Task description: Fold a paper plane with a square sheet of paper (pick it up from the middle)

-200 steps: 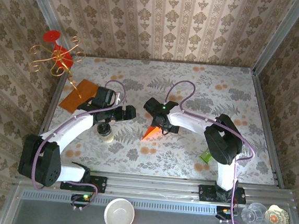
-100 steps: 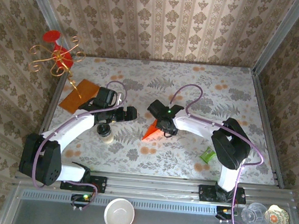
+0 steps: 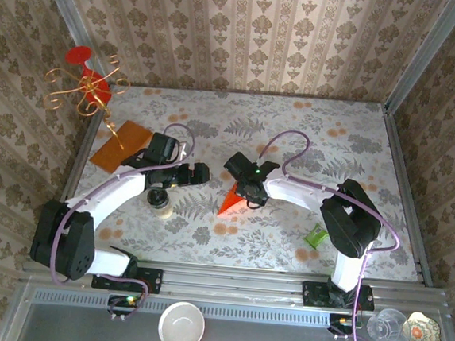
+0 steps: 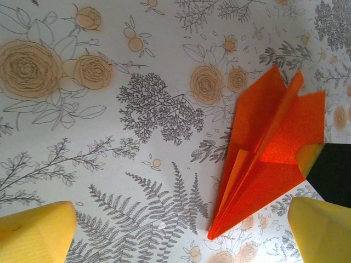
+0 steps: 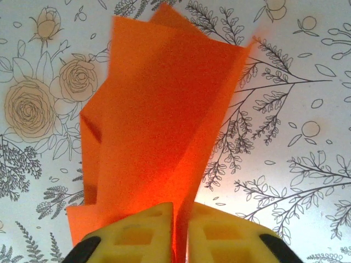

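The paper plane [image 3: 230,199] is a bright red-orange dart lying on the floral table, nose toward the near left. In the right wrist view its wings [image 5: 159,120] spread away from me while my right gripper [image 5: 180,235] is shut on the outer edge of one wing. From above, the right gripper [image 3: 246,190] sits at the plane's tail. My left gripper [image 3: 199,172] hovers open just left of the plane. In the left wrist view the plane [image 4: 269,153] lies to the right, between the wide yellow fingertips [image 4: 38,235], and nothing is gripped.
A duller amber-orange sheet [image 3: 120,145] lies at the back left beside a gold wire stand [image 3: 87,86]. A small jar [image 3: 159,200] stands under the left forearm. A green item [image 3: 315,237] lies near the right arm. A white bowl [image 3: 181,326] sits below the table's rail.
The right gripper's jaws have closed onto the outer edge of one of the plane's wings, and its arm has shifted slightly right. The left arm has stayed almost still, open.
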You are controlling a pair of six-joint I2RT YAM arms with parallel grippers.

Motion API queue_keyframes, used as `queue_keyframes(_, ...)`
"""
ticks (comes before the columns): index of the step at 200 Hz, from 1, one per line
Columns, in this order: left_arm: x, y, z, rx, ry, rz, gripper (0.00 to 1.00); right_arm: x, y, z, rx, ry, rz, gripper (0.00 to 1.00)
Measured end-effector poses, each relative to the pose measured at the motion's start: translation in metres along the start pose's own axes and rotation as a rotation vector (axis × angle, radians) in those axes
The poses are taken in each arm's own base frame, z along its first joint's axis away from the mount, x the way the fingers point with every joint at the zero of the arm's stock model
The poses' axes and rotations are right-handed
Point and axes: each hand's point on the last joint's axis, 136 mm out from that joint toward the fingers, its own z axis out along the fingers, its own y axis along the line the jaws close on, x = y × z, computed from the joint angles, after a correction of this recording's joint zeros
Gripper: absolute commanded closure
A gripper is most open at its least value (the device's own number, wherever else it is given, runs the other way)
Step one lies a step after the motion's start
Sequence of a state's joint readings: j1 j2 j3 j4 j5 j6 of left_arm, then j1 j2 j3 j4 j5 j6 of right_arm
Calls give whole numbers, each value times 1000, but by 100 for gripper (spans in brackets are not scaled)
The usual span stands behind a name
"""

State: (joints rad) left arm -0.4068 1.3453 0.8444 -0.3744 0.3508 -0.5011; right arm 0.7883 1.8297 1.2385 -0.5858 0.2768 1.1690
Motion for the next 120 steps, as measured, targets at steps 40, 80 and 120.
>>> queue_keyframes(40, 0, -11, 2, 32, 16, 13, 1, -5, -7, 1, -30, -14, -46, 98)
queue_keyframes(80, -5, -18, 1, 61, 6, 5, 2, -28, 20, -27, -305, -23, -119, 98)
queue_keyframes(120, -15, -22, 5, 87, -31, -71, 9, -33, 54, -44, -589, 17, -187, 98)
